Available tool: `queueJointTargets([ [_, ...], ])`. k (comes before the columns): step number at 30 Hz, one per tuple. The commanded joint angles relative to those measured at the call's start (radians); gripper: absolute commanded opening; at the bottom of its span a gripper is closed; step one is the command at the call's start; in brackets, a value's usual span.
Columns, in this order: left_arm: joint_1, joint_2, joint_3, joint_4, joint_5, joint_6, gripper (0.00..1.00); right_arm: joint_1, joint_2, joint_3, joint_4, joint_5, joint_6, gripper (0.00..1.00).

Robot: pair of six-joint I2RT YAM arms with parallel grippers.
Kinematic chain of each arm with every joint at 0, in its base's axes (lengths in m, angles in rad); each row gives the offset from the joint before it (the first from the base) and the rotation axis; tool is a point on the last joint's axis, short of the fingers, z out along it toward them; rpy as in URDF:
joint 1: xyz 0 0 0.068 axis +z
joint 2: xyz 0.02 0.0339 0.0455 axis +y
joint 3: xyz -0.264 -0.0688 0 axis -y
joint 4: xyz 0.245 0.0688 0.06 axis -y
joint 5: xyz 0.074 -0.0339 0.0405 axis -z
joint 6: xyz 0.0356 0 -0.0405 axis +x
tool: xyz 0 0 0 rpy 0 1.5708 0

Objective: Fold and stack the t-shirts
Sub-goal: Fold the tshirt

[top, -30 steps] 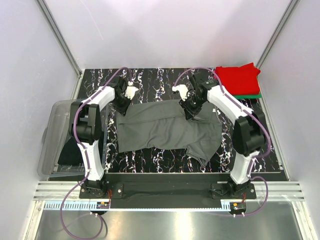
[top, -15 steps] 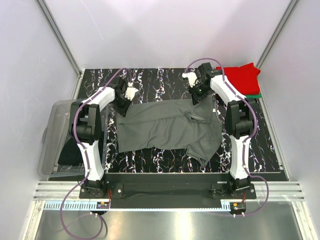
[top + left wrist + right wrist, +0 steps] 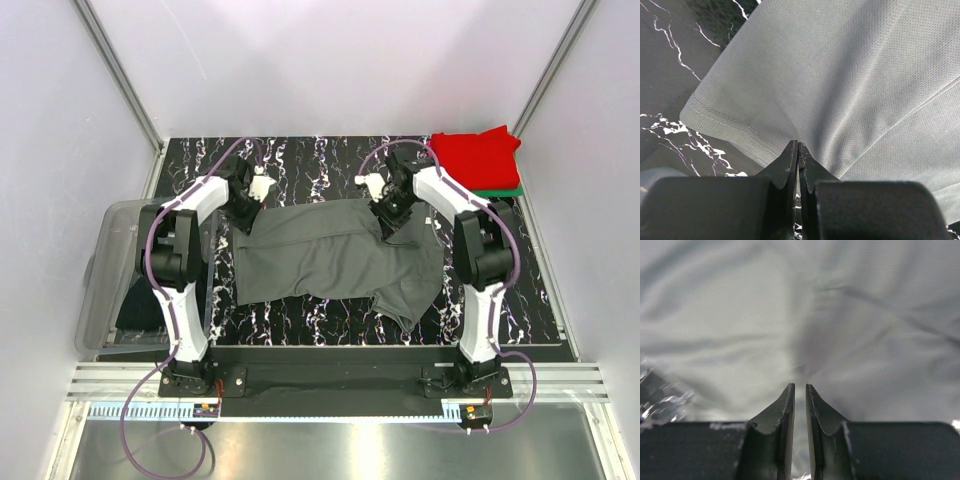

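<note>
A dark grey t-shirt (image 3: 330, 255) lies spread on the black marbled table (image 3: 310, 160), its lower right part rumpled. My left gripper (image 3: 245, 213) is at the shirt's far left corner. In the left wrist view the left gripper (image 3: 798, 144) is shut on the hem of the grey cloth (image 3: 840, 75), and creases run out from the tips. My right gripper (image 3: 385, 213) is over the shirt's right part. In the right wrist view the right gripper (image 3: 800, 386) has its jaws a narrow slit apart, closing over blurred grey cloth (image 3: 790, 315). A folded red t-shirt (image 3: 478, 158) lies on a green one (image 3: 500, 191).
The red and green stack sits in the far right corner of the table. A clear plastic tub (image 3: 105, 280) stands off the table's left edge. White walls with metal posts enclose the back and sides.
The right gripper swung away toward the far right, then came back over the shirt's right part, shifting the cloth there slightly. The left arm stayed in place.
</note>
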State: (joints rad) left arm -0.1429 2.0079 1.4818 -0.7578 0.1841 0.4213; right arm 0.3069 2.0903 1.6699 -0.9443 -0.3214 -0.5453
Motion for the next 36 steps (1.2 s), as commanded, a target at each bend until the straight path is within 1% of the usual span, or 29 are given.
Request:
queueJointTargets([
  [1,0.006,-0.058,-0.006,0.051,0.026,-0.010,0.04,0.118,-0.202,-0.045,-0.031,0.013,-0.021,0.20],
  [2,0.006,-0.061,-0.011,0.061,0.029,-0.012,0.04,0.145,-0.252,-0.086,-0.034,0.037,-0.036,0.20],
  [5,0.006,-0.069,-0.028,0.083,0.025,-0.009,0.04,0.225,-0.321,-0.165,-0.040,0.082,-0.059,0.19],
  [7,0.006,-0.074,-0.032,0.089,0.023,-0.013,0.04,0.216,-0.323,-0.170,-0.031,0.100,-0.067,0.18],
  [9,0.006,-0.078,-0.034,0.092,0.028,-0.021,0.04,0.178,-0.296,-0.153,-0.011,0.133,-0.073,0.17],
  [12,0.006,-0.080,-0.029,0.092,0.034,-0.038,0.04,0.088,-0.227,-0.063,0.004,0.120,-0.050,0.17],
  [13,0.006,-0.083,-0.029,0.091,0.032,-0.038,0.04,0.071,-0.190,-0.017,0.007,0.120,-0.048,0.17],
  [18,0.006,-0.107,-0.052,0.089,0.014,-0.032,0.04,-0.006,-0.095,0.071,0.035,0.125,-0.058,0.17],
  [23,0.006,-0.118,-0.081,0.089,0.005,-0.030,0.04,-0.012,0.006,0.142,0.053,0.088,-0.044,0.17],
  [28,0.006,-0.118,-0.080,0.089,-0.009,-0.033,0.04,0.009,0.088,0.221,0.052,0.061,-0.021,0.17],
  [33,0.006,-0.126,-0.083,0.086,-0.021,-0.026,0.03,0.043,0.105,0.235,0.041,0.048,-0.007,0.17],
  [36,0.006,-0.126,-0.080,0.086,-0.023,-0.026,0.03,0.066,0.082,0.194,0.038,0.041,-0.001,0.17],
])
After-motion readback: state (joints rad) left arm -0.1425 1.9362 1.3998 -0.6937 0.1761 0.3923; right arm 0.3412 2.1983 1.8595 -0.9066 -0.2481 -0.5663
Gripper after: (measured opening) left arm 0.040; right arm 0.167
